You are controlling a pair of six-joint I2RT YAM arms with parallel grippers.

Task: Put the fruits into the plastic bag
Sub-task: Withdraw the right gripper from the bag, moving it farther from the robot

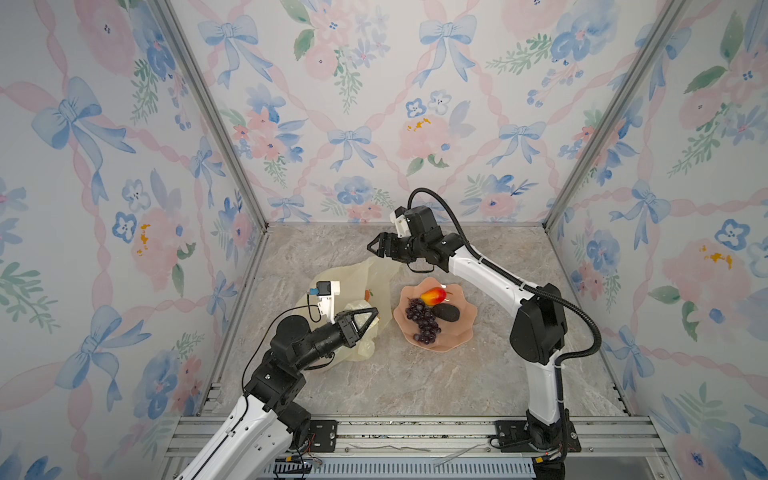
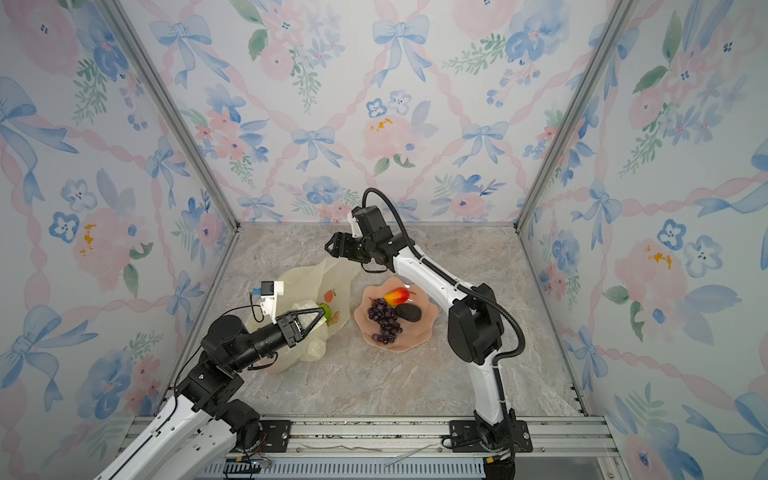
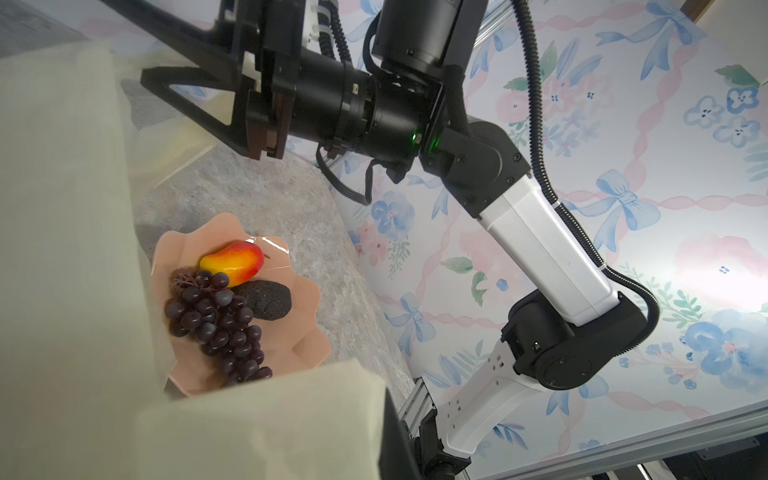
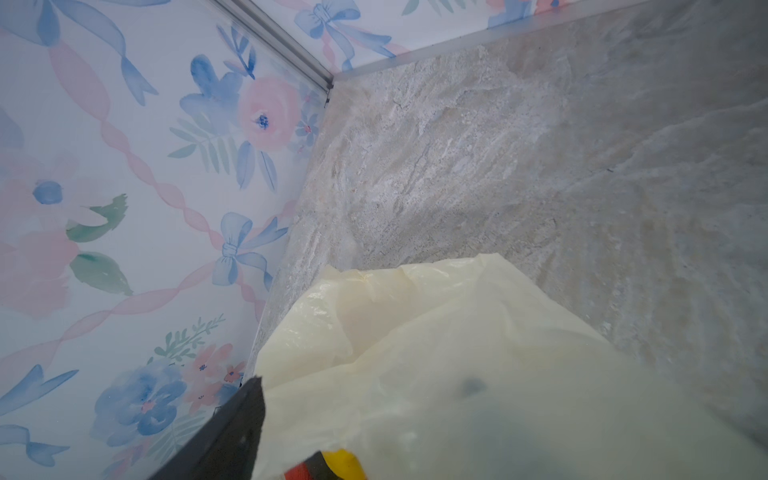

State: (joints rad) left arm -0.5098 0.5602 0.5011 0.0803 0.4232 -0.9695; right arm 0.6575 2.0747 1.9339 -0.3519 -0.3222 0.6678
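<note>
plastic bag (image 1: 353,272) lies crumpled on the surface (image 1: 415,382). we see its film pinched in the fully closed left claw (image 1: 374,312) and a green fruit (image 2: 329,316) inside. mango (image 1: 433,296), grape bunch (image 1: 422,320) and dark oblong piece (image 1: 446,312) lie on the pink dish (image 1: 465,330) beside it. right claw (image 1: 371,247) is spread wide and empty above the bag's far corner.

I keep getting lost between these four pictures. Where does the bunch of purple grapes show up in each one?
In a top view: the grape bunch lies on the pink dish, right of the plastic bag.
In a top view: same spot, on the dish, right of the bag.
Left wrist: lower left, on the dish.
Right wrist: not in it.
Shared landmark: the plastic bag, seen in all four.
</note>
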